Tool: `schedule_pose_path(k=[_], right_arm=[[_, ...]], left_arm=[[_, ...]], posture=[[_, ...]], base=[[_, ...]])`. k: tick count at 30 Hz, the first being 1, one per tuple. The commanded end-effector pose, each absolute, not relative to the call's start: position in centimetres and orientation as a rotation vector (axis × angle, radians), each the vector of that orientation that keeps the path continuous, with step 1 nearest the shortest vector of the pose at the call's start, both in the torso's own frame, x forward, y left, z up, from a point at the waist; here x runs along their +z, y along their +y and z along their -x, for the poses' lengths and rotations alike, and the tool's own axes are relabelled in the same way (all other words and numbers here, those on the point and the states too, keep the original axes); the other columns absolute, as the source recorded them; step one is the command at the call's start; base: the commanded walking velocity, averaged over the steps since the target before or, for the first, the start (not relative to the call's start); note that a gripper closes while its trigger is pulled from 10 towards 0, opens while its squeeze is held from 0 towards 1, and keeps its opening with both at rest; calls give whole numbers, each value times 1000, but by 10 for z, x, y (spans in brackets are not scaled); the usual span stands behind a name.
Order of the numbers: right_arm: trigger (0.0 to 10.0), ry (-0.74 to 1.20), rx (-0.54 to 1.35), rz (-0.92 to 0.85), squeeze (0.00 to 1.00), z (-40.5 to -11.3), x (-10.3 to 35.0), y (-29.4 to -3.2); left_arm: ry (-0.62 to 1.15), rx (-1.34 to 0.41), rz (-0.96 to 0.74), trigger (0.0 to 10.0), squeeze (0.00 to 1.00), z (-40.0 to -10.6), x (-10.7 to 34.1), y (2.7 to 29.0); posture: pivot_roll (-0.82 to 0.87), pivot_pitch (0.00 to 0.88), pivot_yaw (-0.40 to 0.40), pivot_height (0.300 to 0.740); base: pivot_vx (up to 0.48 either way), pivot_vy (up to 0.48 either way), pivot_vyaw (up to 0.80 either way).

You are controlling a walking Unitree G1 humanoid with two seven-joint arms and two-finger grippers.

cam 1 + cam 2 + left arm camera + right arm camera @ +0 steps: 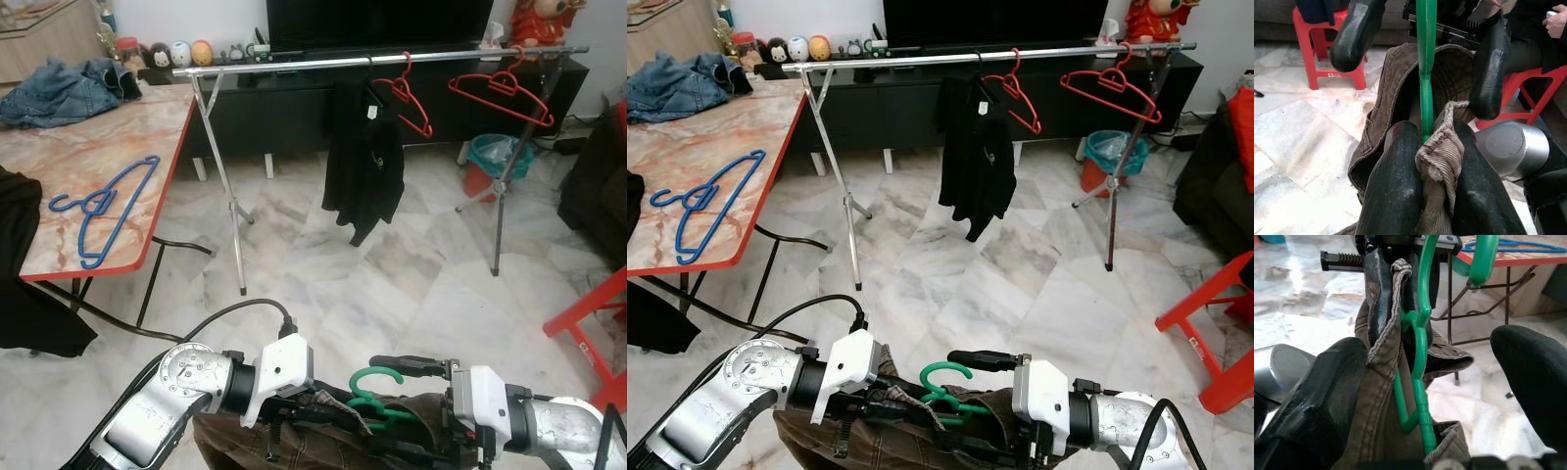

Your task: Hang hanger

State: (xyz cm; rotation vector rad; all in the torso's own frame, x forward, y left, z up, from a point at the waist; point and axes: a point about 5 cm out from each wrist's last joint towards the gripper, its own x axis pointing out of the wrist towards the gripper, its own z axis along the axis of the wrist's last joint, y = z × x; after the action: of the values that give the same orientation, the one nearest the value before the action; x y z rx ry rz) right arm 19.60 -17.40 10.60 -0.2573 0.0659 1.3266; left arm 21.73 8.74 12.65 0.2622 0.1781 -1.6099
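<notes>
One green hanger (377, 397) stands upright, hook topmost, facing right

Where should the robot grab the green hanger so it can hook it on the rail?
Probably the neck of the green hanger, just under the hook. The hook sticks up free above the brown garment, which covers the arms. The left pincer is shut on the garment's loop there, so the open right pincer could close on the neck from its own side, leaving the hook clear for the rail.
</notes>
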Motion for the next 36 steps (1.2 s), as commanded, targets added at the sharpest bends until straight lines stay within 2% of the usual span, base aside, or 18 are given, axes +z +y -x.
schedule_pose_path(k=[1, 7, 15, 20, 29, 36], right_arm=[[10000, 73, 1297, 287, 0, -199, 105, -178], [10000, 54, 1211, 294, 0, -208, 107, -186], [10000, 83, 1195, 329, 0, -208, 97, -189], [10000, 25, 1079, 350, 0, -221, 101, -194], [10000, -62, 1004, 272, 0, -230, 116, -196], [10000, -84, 1060, 192, 0, -225, 121, -186]], left_arm=[[101, -1629, -277, 10000, 0, -216, 141, 83], [95, -1622, -275, 10000, 0, -216, 142, 82], [82, -1620, -283, 10000, 0, -217, 143, 80], [81, -1614, -280, 10000, 0, -218, 144, 81], [94, -1624, -285, 10000, 0, -216, 141, 80], [142, -1603, -289, 10000, 0, -217, 127, 83]], posture=[[-11, 33, 22, 740], [-10, 34, 20, 740], [-6, 34, 21, 740], [-5, 33, 20, 740], [-10, 34, 23, 740], [-10, 35, 23, 740]], base=[[0, 0, 0], [0, 0, 0], [0, 0, 0], [0, 0, 0], [0, 0, 0], [0, 0, 0]])
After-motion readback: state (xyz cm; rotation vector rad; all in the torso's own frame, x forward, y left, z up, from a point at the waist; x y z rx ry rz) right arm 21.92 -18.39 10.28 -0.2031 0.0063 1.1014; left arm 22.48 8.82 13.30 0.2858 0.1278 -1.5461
